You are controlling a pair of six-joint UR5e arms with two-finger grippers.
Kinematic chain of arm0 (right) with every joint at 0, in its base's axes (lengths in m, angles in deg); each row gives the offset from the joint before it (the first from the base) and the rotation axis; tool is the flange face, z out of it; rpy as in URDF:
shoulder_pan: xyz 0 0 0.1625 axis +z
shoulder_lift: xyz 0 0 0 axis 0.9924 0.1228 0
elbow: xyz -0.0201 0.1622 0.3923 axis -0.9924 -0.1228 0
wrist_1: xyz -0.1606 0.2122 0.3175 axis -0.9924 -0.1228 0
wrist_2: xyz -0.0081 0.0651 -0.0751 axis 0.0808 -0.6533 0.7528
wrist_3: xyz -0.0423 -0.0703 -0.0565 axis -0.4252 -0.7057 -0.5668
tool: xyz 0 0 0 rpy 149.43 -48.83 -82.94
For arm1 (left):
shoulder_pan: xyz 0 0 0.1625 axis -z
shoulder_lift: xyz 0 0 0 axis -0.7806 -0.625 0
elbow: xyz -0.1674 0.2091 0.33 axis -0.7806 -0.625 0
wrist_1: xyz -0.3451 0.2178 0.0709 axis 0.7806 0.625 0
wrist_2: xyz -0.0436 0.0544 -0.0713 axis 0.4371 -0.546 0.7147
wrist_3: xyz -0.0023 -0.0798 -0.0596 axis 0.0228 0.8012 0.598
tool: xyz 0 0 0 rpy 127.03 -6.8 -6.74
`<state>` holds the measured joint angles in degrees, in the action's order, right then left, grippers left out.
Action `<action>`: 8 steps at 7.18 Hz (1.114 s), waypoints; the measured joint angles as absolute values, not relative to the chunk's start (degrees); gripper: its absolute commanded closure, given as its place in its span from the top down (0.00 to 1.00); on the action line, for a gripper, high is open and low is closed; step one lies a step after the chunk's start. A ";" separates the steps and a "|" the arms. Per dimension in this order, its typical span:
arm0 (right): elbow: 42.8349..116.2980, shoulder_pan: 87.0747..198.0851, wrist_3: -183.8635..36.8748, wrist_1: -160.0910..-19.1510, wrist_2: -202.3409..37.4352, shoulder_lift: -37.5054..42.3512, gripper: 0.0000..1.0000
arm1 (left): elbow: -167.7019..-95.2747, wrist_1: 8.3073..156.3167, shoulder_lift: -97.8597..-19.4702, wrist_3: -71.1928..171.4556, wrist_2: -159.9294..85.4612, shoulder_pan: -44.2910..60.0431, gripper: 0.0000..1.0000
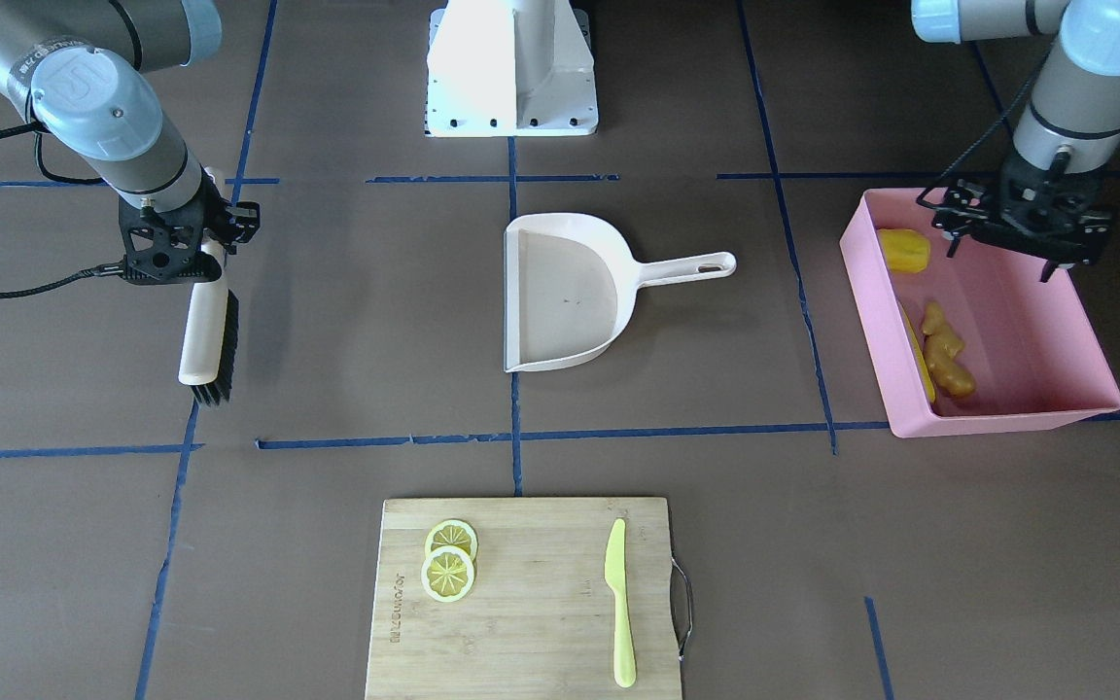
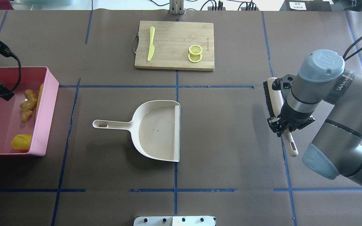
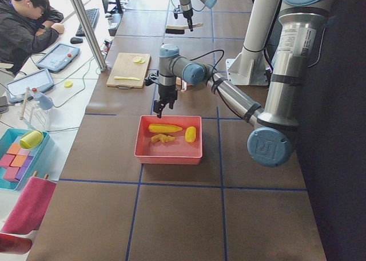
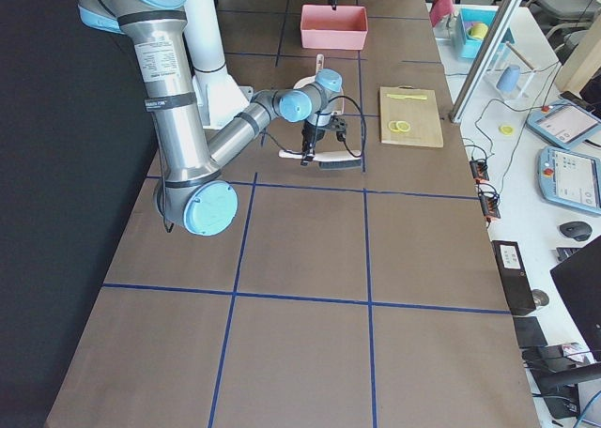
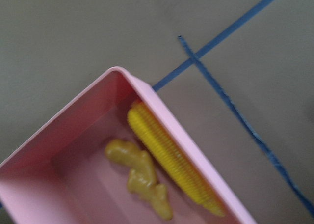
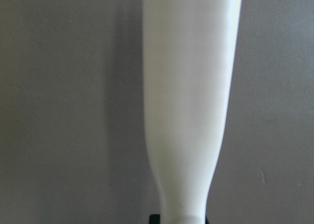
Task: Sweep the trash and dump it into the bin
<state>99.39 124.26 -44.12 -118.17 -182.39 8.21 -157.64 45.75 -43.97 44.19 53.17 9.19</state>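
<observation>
Here the right gripper (image 1: 195,258) is pinching the off-white brush (image 1: 205,331) by its handle, which is hiding the fingertips. Whether the bristles are touching the table I cannot tell. The left gripper (image 1: 998,266) is hovering above the pink bin (image 1: 1036,420) with its jaws spread, holding nothing. In the overhead view the frame edge is cutting it off. Inside the bin, the corn cob (image 5: 171,165) is lying along one long wall and half hiding behind it. The ginger root (image 1: 946,350) is lying just beside it, and the yellow lump (image 1: 903,250) is sitting apart near a corner. The dustpan (image 1: 560,292) is lying mid-table.
</observation>
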 measured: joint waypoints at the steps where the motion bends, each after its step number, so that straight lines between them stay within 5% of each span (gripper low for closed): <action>1: 99.44 124.26 -44.12 -118.17 -182.39 8.20 0.03 | -157.18 45.98 -41.58 43.86 53.26 13.16 1.00; 8: 99.95 124.23 -44.17 -118.15 -182.31 7.88 0.02 | -141.90 46.79 -33.63 14.51 72.75 40.68 1.00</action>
<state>99.95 124.23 -44.17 -118.15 -182.31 7.88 -141.90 46.79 -33.63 14.51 72.75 40.68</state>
